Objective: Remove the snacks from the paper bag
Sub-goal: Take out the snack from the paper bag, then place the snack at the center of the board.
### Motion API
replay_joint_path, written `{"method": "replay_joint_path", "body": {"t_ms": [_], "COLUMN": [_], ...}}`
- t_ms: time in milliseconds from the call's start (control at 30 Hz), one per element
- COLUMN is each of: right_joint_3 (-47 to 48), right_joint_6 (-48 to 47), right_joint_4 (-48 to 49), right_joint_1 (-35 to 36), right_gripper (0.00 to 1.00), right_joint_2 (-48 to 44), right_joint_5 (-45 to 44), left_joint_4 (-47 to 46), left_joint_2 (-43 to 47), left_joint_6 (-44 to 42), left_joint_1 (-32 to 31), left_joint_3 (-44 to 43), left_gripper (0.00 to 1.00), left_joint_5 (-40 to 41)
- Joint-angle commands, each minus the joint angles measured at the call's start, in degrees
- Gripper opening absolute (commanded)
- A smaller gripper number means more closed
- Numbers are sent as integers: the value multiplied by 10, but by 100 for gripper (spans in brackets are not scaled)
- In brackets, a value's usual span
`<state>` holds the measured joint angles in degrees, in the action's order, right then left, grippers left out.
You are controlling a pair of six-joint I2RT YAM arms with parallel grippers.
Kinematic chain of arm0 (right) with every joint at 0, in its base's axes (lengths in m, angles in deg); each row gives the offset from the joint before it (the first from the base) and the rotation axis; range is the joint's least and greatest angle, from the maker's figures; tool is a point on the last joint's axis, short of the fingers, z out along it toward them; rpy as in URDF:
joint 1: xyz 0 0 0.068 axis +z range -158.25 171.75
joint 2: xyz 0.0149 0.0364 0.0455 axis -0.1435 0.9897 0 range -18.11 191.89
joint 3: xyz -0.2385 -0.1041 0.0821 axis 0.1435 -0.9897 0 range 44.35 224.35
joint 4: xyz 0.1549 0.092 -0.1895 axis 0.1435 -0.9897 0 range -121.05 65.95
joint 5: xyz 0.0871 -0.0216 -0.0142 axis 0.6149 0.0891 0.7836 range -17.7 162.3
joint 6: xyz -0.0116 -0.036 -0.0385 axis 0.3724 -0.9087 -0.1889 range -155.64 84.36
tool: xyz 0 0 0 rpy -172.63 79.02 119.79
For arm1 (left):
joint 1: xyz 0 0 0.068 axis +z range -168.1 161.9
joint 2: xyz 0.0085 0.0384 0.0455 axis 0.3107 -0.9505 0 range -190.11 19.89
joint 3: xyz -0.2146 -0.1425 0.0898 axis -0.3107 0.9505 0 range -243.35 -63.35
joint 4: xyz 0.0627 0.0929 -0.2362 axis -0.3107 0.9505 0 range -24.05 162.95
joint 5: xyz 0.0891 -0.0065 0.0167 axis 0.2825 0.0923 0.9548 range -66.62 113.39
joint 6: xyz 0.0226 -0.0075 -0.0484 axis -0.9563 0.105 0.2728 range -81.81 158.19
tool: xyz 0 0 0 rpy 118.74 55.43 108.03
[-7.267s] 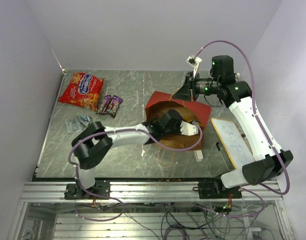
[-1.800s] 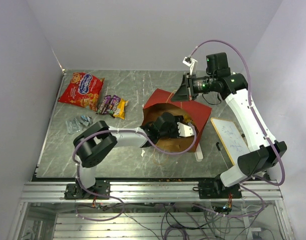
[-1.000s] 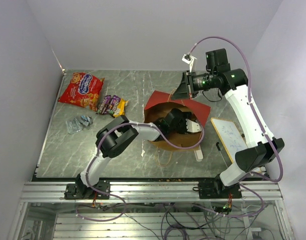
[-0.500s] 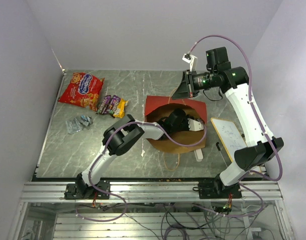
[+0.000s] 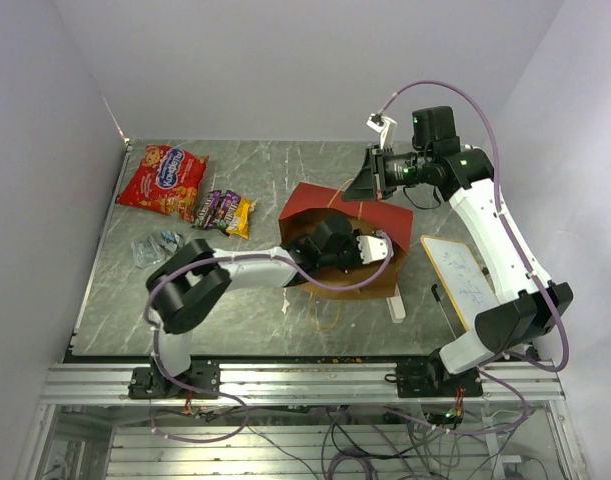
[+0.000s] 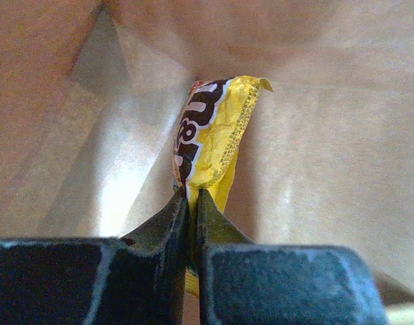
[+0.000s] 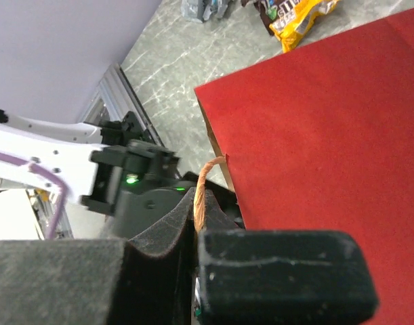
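Note:
The paper bag (image 5: 310,205), red outside and brown inside, lies tilted in mid-table with its mouth facing me. My left gripper (image 5: 377,247) is inside the bag, shut on a yellow snack pack (image 6: 210,132) against the brown inner wall (image 6: 328,169); in the left wrist view the jaws (image 6: 191,200) pinch the pack's lower end. My right gripper (image 5: 363,185) is shut on the bag's tan loop handle (image 7: 201,193), above the red side (image 7: 328,135). Out on the table lie the red-orange chip bag (image 5: 163,180), purple candy packs (image 5: 213,208), another yellow pack (image 5: 241,215) and the clear wrapper (image 5: 157,245).
A small whiteboard (image 5: 463,282) lies right of the bag, with a black marker (image 5: 443,300) and a white eraser (image 5: 397,305) beside it. The bag's second handle (image 5: 327,318) trails towards the table's near edge. Walls close in the left, back and right sides.
The left arm's elbow has swung left and the bag has shifted left with it. The left gripper stays inside the bag. The right gripper still holds the handle.

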<state>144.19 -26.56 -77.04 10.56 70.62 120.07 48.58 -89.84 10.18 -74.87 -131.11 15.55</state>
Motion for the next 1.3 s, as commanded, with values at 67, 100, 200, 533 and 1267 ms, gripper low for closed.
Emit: {"method": "replay_joint_path", "body": {"t_ms": [67,100,200,533,1267], "right_joint_3": [-34,-40,-60,-128,-24], "right_joint_6": [27,28,42,73,67], "right_joint_4": [87,93,116,187,204], "right_joint_1": [-7,-8,-12,-22,-27], "right_gripper": [0,0,0,0,0], "right_joint_2": [-35,-39,-54,-89,21], "right_joint_5": [-12,-15,-26,-42,3], "left_joint_4": [72,89,126,391,617], "left_joint_2": [121,142,221,485,378], "left_joint_6": [94,103,131,244,425], "left_joint_1": [-4,-4,-5,-4,177], "left_joint_3": [71,82,122,117,-201], "left_gripper": [13,13,13,7,7], "left_joint_5": [-21,-22,-54,-57,318]}}
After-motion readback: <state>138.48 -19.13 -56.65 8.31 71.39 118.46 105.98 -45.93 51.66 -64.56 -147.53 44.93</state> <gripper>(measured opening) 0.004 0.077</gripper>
